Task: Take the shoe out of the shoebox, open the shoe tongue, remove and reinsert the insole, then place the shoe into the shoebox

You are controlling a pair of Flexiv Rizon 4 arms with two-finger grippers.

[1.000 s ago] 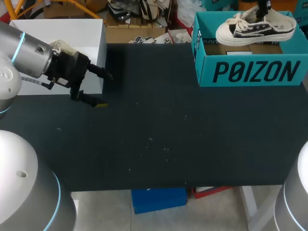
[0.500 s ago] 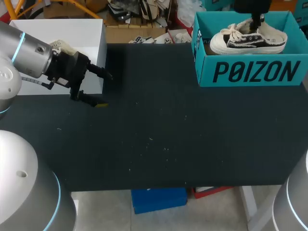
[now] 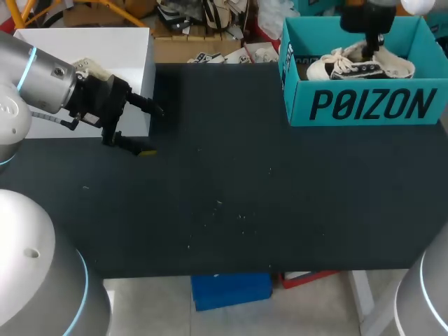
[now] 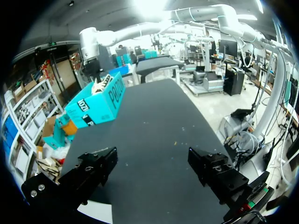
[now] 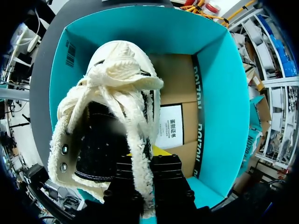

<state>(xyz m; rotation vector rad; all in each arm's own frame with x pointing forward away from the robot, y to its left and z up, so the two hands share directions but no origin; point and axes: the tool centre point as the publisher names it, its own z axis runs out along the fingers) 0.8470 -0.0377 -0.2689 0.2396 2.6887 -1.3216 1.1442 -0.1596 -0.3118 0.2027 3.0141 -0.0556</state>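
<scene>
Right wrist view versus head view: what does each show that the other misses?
Only the right wrist view shows the black tongue of the black-and-white canvas lace-up shoe and the white label on the brown floor of the teal cardboard shoebox. Only the head view shows the open left pincer by the white rectangular box and the shoebox's lettered front wall. Both show that shoe in that shoebox, gripped by the right pincer.
</scene>
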